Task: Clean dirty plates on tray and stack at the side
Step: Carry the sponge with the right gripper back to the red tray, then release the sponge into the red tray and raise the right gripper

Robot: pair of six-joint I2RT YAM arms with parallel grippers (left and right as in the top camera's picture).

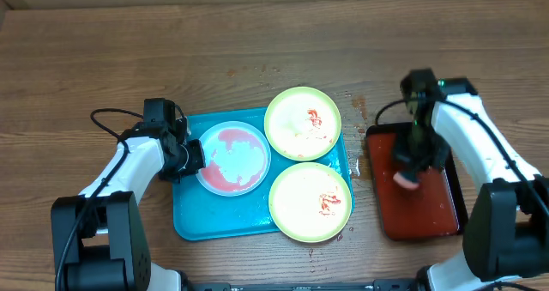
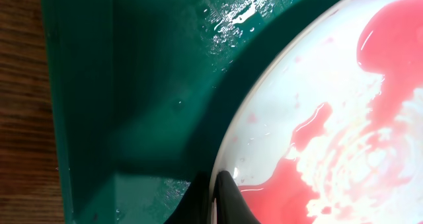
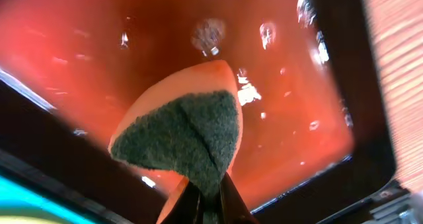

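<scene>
- The left jaws are closed narrow on the left rim of the pale blue-white plate (image 1: 233, 157). It lies in the left part of the turquoise tray (image 1: 193, 221), with red sauce over it.
- The right jaws are closed on a sponge (image 1: 407, 177), green scrub face toward the wrist camera, over the dark red tray (image 1: 425, 214) on the desk (image 1: 86, 51). I cannot tell if it touches.
- From the sponge, the held plate lies to the left and well apart. The far green-rimmed plate (image 1: 303, 124) and the near green-rimmed plate (image 1: 310, 201) lie between, nearer to the right arm (image 1: 480, 141).
- No brand, label or writing can be read.
</scene>
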